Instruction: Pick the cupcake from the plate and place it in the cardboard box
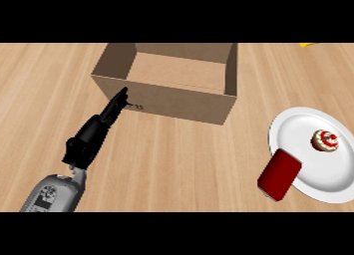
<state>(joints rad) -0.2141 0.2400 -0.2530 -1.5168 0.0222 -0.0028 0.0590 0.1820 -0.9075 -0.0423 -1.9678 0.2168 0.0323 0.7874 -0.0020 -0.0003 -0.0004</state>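
The cupcake (326, 140) sits upright on the white plate (334, 184), in the plate's upper right portion, with its frosted top and red garnish facing the camera; seen from above it appears round, so no long axis can be told. The plate rests on the wooden surface (172, 164), to the right of and below the cardboard box (168, 99), well apart from it. A red rectangular object (279, 175) lies tilted over the plate's lower left rim, its long axis running from upper right to lower left. The cardboard box stands open at the top, its interior visible. The left hand (98, 129) extends from the grey forearm at the lower left, below and left of the cardboard box; its fingers (119, 99) are straight and held together, pointing up and right, with the tips at the box's front wall near its left corner. The fingers hold nothing. A small yellow object (307, 44) shows at the upper edge, right of the cardboard box.
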